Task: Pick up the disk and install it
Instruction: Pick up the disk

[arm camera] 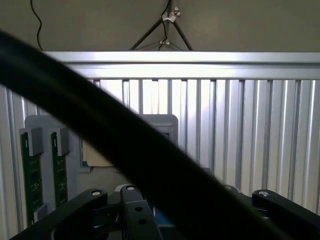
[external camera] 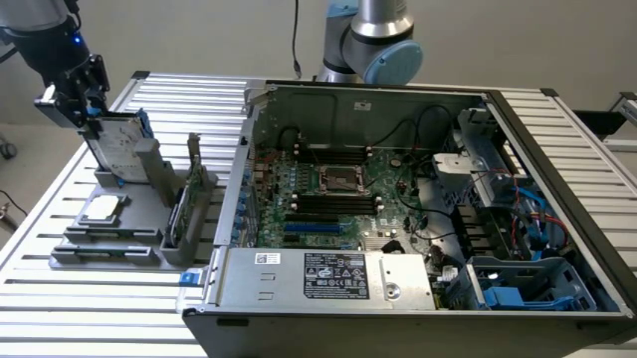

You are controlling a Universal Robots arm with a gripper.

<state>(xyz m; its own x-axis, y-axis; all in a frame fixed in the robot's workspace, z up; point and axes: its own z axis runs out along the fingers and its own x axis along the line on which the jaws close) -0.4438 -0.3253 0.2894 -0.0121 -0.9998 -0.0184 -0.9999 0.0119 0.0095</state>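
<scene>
— How many disks were there, and where?
— One disk (external camera: pixel 118 145), standing tilted in the grey holder (external camera: pixel 107 240) on the counter (external camera: pixel 50 298), to the exterior view's left of the one open computer case (external camera: pixel 329 287).
— And the gripper (external camera: pixel 80 112)?
— One, at the disk's top edge. Whether it was clamped on the disk, I couldn't tell.

Beside the dark-rimmed computer case (external camera: pixel 398 104) stands a silver-grey disk (external camera: pixel 118 145), white-labelled, blue-edged, in a grey rack (external camera: pixel 100 250). Inside the case, green motherboard (external camera: pixel 398 173). Beneath it, silver-ribbed table (external camera: pixel 80 306).
</scene>
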